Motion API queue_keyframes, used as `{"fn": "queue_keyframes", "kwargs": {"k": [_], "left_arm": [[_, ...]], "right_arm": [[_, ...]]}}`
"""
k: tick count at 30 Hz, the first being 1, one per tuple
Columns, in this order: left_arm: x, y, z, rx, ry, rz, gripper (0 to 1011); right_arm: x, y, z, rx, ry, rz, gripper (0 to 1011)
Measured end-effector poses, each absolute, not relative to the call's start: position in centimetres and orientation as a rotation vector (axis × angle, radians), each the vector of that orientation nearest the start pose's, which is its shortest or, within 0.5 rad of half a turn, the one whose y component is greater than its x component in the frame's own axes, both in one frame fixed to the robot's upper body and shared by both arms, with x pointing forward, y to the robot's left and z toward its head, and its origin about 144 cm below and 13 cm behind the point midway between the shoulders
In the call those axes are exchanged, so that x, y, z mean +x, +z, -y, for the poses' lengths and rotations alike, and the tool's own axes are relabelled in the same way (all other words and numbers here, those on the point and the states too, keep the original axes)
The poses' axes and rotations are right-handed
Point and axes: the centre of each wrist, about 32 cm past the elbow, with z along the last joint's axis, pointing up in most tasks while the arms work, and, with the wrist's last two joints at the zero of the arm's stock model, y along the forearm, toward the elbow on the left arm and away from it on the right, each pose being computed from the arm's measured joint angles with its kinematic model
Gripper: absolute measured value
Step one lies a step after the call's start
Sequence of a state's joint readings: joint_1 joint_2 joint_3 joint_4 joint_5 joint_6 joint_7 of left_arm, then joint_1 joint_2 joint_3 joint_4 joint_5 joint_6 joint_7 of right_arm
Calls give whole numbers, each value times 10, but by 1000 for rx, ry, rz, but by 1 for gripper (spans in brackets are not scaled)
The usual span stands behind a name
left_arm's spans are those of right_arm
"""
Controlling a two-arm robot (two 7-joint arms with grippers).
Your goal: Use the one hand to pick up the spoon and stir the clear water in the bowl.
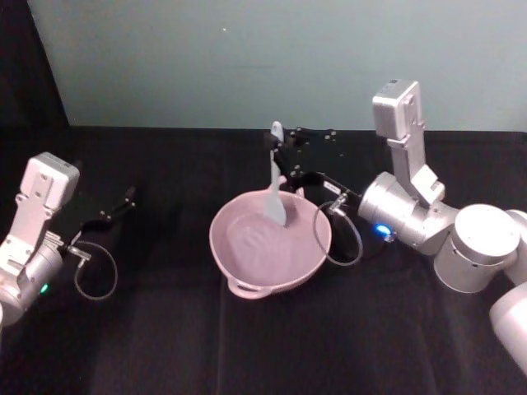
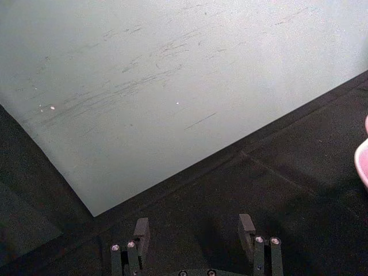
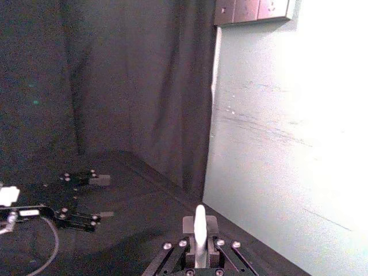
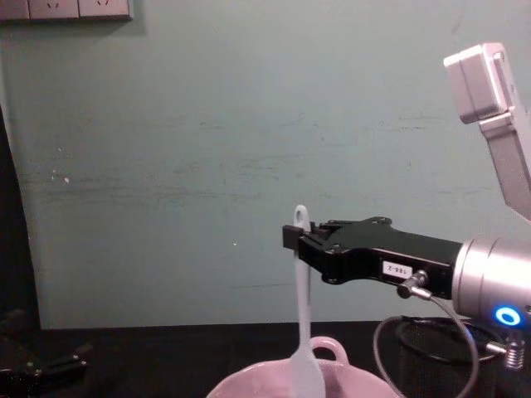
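The pale pink bowl (image 1: 280, 278) sits mid-table with rippled clear water in it; its rim also shows in the chest view (image 4: 241, 385) and at the edge of the left wrist view (image 2: 363, 158). My right gripper (image 1: 284, 164) (image 4: 300, 240) hovers over the bowl's far side, shut on the upper handle of the white spoon (image 1: 275, 197) (image 4: 303, 332). The spoon hangs nearly upright with its paddle head dipped inside the bowl. In the right wrist view the spoon's handle (image 3: 199, 227) stands clamped between the fingers. My left gripper (image 1: 123, 202) (image 2: 194, 230) rests open at the table's left.
A black wire-mesh cup (image 4: 431, 352) stands behind the bowl on the right, under the right wrist. The right arm's cable loop (image 1: 346, 239) hangs beside the bowl's right rim. A black cloth covers the table; a pale green wall rises close behind.
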State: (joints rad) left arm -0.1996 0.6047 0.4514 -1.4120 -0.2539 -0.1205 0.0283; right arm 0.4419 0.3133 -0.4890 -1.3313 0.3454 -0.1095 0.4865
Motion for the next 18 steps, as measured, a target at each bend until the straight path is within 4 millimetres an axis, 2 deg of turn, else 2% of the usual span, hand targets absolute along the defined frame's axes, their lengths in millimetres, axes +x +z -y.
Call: {"fn": "queue_keyframes", "kwargs": {"k": [12, 18], "left_arm": [[489, 1140, -310, 304, 1248, 285, 1011], [489, 1140, -310, 304, 1248, 285, 1011]], "right_arm": [[547, 1208, 225, -27, -691, 180, 120], [539, 1209, 229, -21, -652, 136, 119]]}}
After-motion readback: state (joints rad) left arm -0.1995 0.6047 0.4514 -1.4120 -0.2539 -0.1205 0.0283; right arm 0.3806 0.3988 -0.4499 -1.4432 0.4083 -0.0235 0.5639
